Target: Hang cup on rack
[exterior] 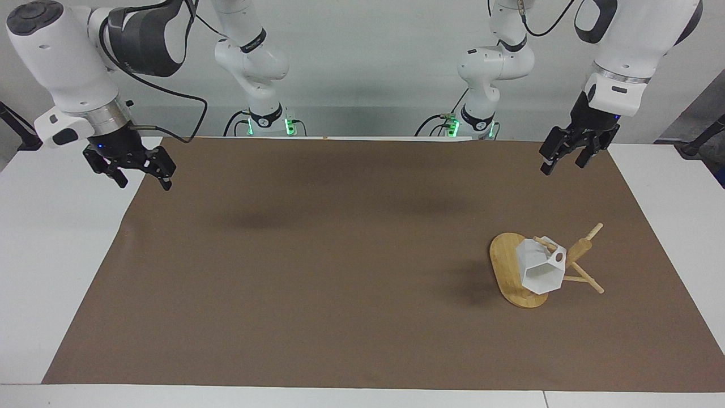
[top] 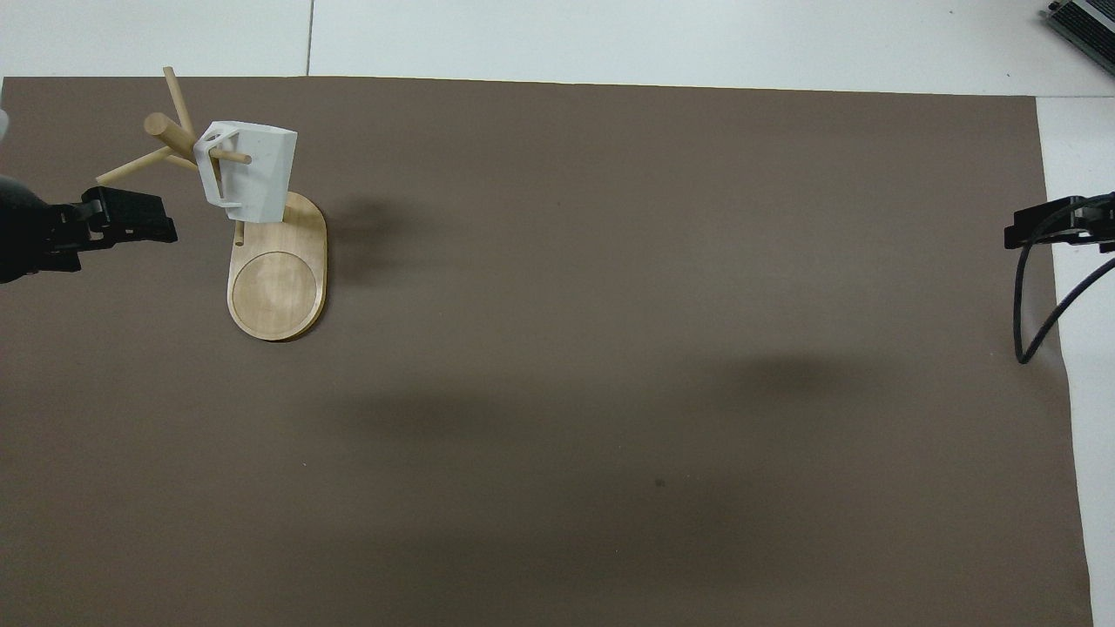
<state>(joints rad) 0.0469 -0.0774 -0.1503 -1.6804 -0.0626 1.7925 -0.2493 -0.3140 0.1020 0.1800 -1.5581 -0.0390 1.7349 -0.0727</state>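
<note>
The white faceted cup hangs by its handle on a peg of the bamboo rack, which stands on the mat toward the left arm's end of the table. The overhead view also shows the cup on its peg above the rack's oval base. My left gripper is open and empty, raised over the mat's edge by the robots, well apart from the rack; it shows at the overhead view's edge. My right gripper is open and empty, and that arm waits over the right arm's end of the mat.
A brown mat covers most of the white table. The right arm's black cable hangs over the mat's edge at its end of the table.
</note>
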